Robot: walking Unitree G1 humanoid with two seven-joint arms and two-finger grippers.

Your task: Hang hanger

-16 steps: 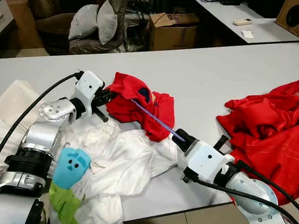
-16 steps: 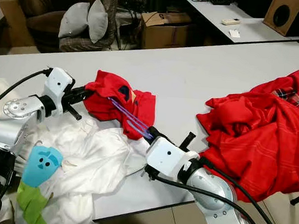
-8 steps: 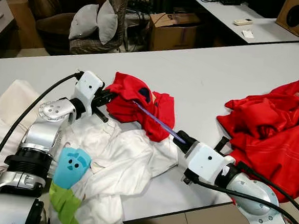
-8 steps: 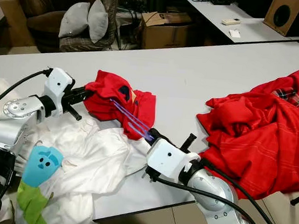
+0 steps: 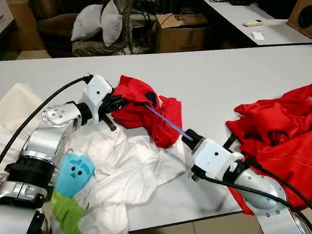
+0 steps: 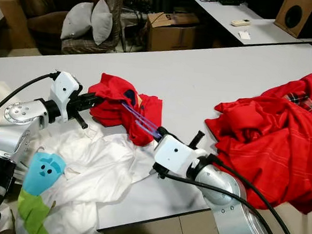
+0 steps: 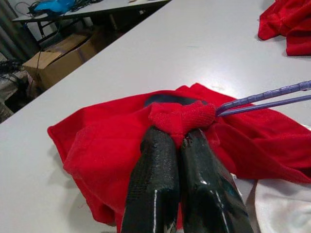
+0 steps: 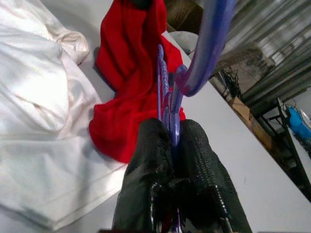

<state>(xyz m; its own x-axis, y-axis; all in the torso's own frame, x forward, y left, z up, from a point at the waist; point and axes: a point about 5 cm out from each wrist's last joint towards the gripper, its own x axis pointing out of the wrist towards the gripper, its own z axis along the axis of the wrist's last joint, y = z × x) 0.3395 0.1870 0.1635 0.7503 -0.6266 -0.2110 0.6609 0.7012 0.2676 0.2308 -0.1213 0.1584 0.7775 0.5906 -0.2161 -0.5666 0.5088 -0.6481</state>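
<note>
**Two grippers, one hanger in a shirt**

Head view: on the smooth grey table (image 5: 217, 84) my left gripper (image 5: 116, 100) pinches the soft red shirt (image 5: 145, 113).

Left wrist: the fingers (image 7: 155, 170) are closed on a bunched fold.

Right wrist: my right gripper (image 8: 171, 141) is clamped on the thin ridged purple hanger (image 8: 167, 97), which runs into the shirt.
</note>
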